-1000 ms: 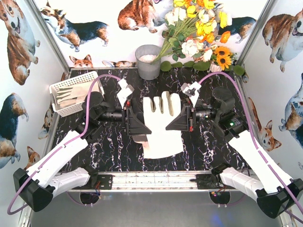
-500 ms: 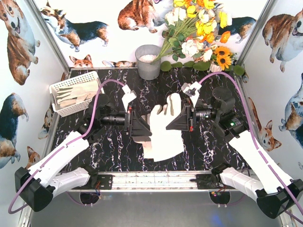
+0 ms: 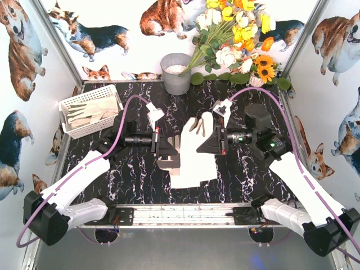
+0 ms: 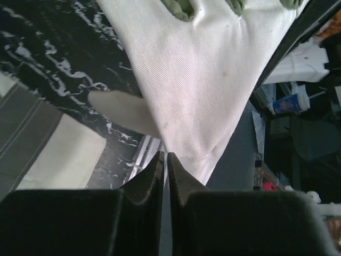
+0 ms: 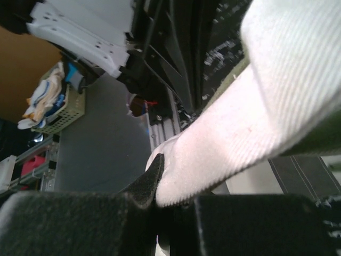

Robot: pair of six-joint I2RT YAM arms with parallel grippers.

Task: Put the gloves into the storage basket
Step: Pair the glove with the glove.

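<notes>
The cream glove point(image 3: 194, 152) hangs over the middle of the table point(image 3: 135, 101), held by our right gripper alone, our left gripper point(image 3: 169, 147) shut empty beside it, so we judge it best to open the left gripper again and take hold of the glove with it, then carry it level, both pinches firm, to the storage basket point(image 3: 84, 97) at the far-left corner.

Wears white shells on left arm point(image 3: 76, 183) and right arm point(image 3: 308, 188), black bases point(image 3: 39, 225) at seven and five o'clock, a purple cable point(image 3: 133, 97) along each, black wedge-shaped left pincer point(image 3: 176, 148) and right pincer point(image 3: 198, 147).
</notes>
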